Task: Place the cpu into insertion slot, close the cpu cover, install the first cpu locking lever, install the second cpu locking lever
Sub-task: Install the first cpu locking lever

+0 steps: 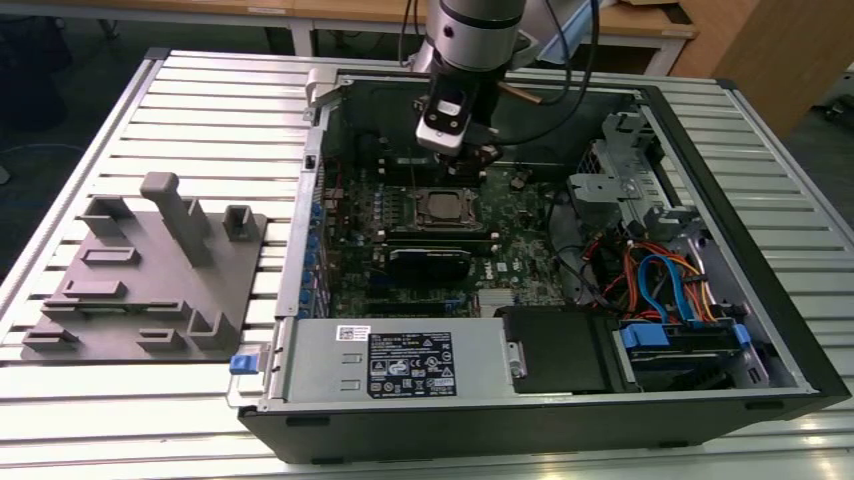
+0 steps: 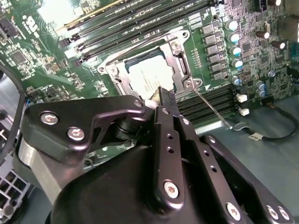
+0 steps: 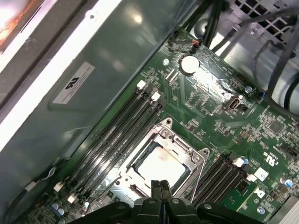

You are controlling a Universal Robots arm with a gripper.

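The pale silver-grey square cpu is sitting in the dark metal-rimmed insertion slot under the thin silver cpu cover. I'm hovering the black gripper, pinched together and empty, near the thin steel lever, judging it needs hooking down.

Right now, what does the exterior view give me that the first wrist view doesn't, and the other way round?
Exterior view adds: the grey fixture plate on the slatted table at the exterior view's left, the power supply, and the blue and orange cables. First wrist view adds: a round coin cell on the board and a white label on the case wall. Both: the cpu seated in the insertion slot, the cpu cover down over it, and the shut pincer at the socket's rim.
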